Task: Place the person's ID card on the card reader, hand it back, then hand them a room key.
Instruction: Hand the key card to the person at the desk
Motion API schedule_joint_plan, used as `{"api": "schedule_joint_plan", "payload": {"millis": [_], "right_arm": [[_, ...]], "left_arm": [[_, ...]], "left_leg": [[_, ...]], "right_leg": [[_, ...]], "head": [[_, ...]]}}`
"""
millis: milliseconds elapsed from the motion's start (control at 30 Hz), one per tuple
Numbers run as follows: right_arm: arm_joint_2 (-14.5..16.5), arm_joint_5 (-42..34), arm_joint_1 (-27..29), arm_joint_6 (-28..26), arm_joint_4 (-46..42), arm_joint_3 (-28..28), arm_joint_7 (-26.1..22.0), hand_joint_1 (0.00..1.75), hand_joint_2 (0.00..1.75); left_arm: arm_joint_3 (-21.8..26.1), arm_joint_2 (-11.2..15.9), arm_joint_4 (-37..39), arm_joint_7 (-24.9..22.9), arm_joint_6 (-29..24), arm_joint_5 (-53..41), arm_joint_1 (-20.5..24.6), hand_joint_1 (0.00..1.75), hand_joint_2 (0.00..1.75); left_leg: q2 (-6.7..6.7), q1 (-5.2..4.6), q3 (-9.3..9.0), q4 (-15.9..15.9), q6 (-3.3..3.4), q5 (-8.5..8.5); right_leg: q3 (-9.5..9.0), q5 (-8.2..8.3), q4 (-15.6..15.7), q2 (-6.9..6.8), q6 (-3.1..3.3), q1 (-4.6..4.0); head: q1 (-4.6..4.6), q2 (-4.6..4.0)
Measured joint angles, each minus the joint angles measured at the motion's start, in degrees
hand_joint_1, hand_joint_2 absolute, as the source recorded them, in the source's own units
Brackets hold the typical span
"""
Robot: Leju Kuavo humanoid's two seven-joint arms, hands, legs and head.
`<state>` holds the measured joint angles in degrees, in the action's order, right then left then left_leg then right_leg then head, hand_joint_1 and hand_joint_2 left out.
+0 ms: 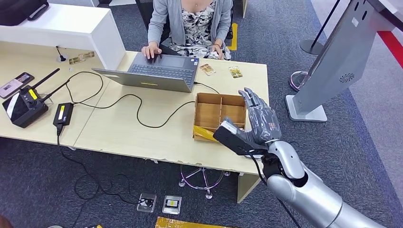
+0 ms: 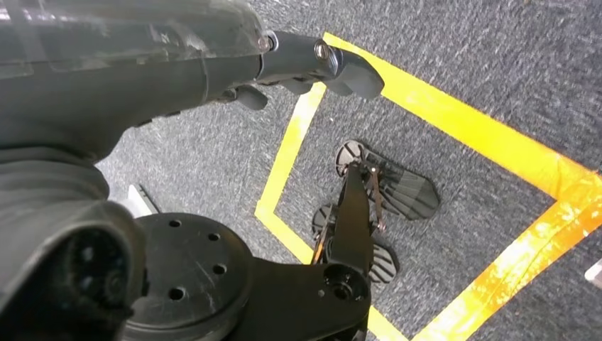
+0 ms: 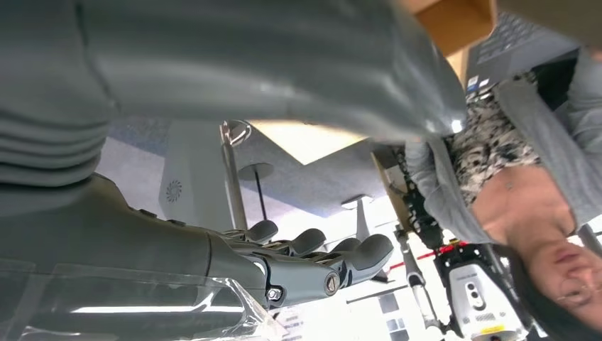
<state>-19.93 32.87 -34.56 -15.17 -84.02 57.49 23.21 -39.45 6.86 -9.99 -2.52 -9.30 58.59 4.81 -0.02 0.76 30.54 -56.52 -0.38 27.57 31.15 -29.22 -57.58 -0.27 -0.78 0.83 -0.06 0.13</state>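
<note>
Fingers [image 1: 250, 98] of the right robot hand [image 1: 260, 121] are spread wide and straight, holding nothing, palm hovering over the right edge of the wooden divided tray [image 1: 209, 115] on the bench [image 1: 142, 133]. The left robot hand [image 2: 298, 60] hangs low over the carpet, fingers loosely extended and empty. Two small cards lie well ahead on the bench's far side: one card [image 1: 207, 69] just beside the laptop [image 1: 157, 71], another card [image 1: 235, 72] nearer the bench edge, both close to the person [image 1: 190, 23]. Which is the ID card cannot be told, and no card reader is plainly identifiable. By my reading the pick-up is not yet done. To do it well, reach past the tray without clipping its wall, come down flat over the chosen card, and pinch its edge gently so it does not slide.
</note>
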Motion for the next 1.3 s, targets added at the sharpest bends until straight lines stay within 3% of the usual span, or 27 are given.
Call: {"api": "schedule_joint_plan", "payload": {"millis": [167,567,867,1300], "right_arm": [[0.37,5.18,4.31,1.55,-3.47,-0.38,2.11,0.0,1.75],[6.04,16.38,11.07,-0.83,-2.47,-4.41,4.93,0.0,1.75],[10.31,19.45,11.46,0.94,0.5,-6.85,3.24,0.0,1.75],[16.31,17.64,6.93,0.83,15.18,-8.91,-1.71,0.0,1.75]], "left_arm": [[-0.61,-0.1,-0.03,-0.1,-0.46,0.4,0.08,0.0,0.0],[-1.97,-0.31,-0.33,-0.53,-0.99,1.44,0.19,0.0,0.0],[-3.04,-0.46,-0.34,-0.62,-0.81,1.04,0.21,0.0,0.0],[-4.87,-0.96,-0.35,-0.75,-0.16,0.87,0.3,0.0,0.0]], "left_leg": [[-0.01,0.0,0.01,0.01,-0.01,0.0],[-0.01,0.0,0.02,0.01,-0.01,0.0],[-0.01,0.0,0.03,0.01,-0.01,0.0],[-0.01,0.0,0.04,0.01,-0.01,0.0]], "right_leg": [[-0.01,0.0,0.0,-0.02,0.0,0.0],[0.0,0.0,-0.01,-0.01,0.0,0.0],[-0.01,0.0,-0.01,-0.01,0.0,0.0],[0.0,0.0,-0.02,-0.01,0.0,0.0]], "head": [[0.01,0.0],[0.01,0.0],[0.0,0.0],[0.01,0.0]]}}
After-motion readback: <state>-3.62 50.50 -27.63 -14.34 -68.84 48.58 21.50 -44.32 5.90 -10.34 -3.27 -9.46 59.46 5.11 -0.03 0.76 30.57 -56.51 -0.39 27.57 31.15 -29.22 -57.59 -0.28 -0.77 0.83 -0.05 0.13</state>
